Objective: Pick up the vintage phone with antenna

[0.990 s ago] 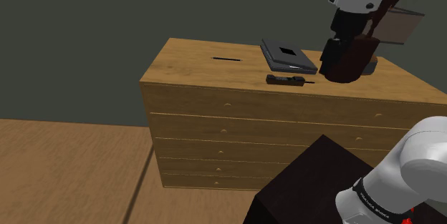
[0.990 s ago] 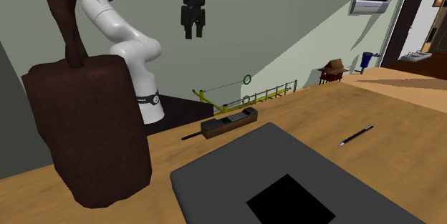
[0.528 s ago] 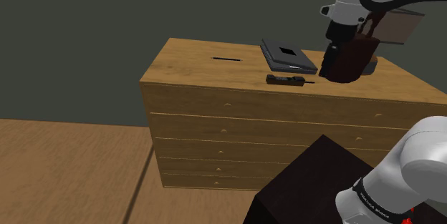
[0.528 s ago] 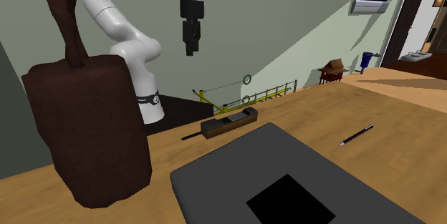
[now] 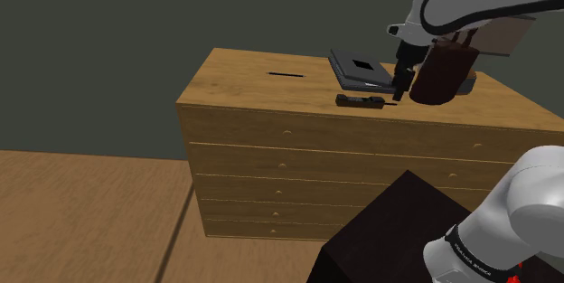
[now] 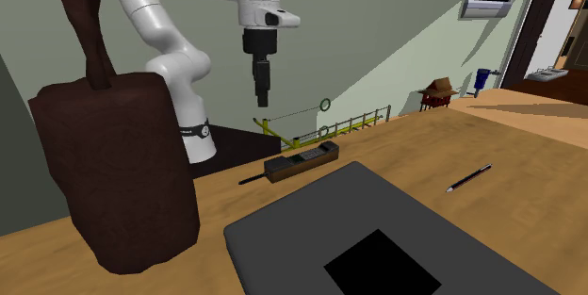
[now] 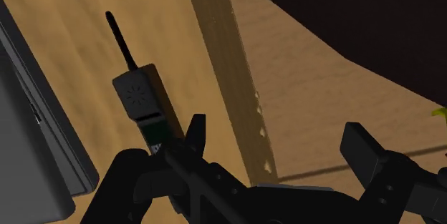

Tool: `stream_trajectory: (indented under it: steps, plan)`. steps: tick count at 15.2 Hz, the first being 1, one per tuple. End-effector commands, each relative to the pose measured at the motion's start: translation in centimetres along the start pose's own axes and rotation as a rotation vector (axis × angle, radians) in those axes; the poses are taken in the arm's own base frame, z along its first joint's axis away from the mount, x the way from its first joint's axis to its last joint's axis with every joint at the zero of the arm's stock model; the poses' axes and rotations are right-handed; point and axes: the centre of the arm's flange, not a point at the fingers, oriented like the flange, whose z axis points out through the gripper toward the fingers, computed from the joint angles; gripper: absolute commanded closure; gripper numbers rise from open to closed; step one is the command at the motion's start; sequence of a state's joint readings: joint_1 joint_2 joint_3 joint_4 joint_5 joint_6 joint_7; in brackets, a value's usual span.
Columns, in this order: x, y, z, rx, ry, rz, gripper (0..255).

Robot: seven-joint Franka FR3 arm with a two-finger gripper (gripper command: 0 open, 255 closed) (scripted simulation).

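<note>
While the pincer (image 5: pixel 400 89) hangs over the front part of the worktop (image 5: pixel 244 78), its two black fingers (image 7: pixel 194 131) are seen in the wrist view to stand wide apart, and nothing is held between them. The vintage phone (image 5: pixel 360 101) is laid flat on the worktop, close to the front edge of the chest of drawers (image 5: pixel 271 159), and is not touched by the pincer. In the wrist view the phone (image 7: pixel 143 101) is shown as a dark block with a round speaker grille; its thin antenna (image 7: pixel 122 40) is pointed away from the fingers, and its near end is hidden behind one finger. In the second exterior view the pincer (image 6: pixel 261 95) is held upright, well above the phone (image 6: pixel 302 161).

A flat grey device (image 5: pixel 361 70) with a black square on its lid is placed just behind the phone in the shoulder view. A dark brown bag (image 5: pixel 443 75) is set upright at that view's right of the device, behind the pincer. A slim black pen (image 5: pixel 286 75) is laid well apart, toward that view's left. The dark stand (image 5: pixel 389 227) is seen at the lower right.
</note>
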State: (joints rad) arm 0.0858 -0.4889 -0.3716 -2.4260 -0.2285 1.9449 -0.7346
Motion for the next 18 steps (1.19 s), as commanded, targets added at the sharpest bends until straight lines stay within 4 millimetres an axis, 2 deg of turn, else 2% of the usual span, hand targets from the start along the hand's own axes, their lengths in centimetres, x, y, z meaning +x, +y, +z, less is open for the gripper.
stream_trajectory:
  steps: [1,10,18]
  plan:
    - [0.9,2.5,1.4,0.0,0.003,-0.073,0]
    - [5.7,11.4,7.8,0.012,0.018,-0.374,0]
    - [6.0,11.6,12.0,0.013,0.019,-0.385,0]
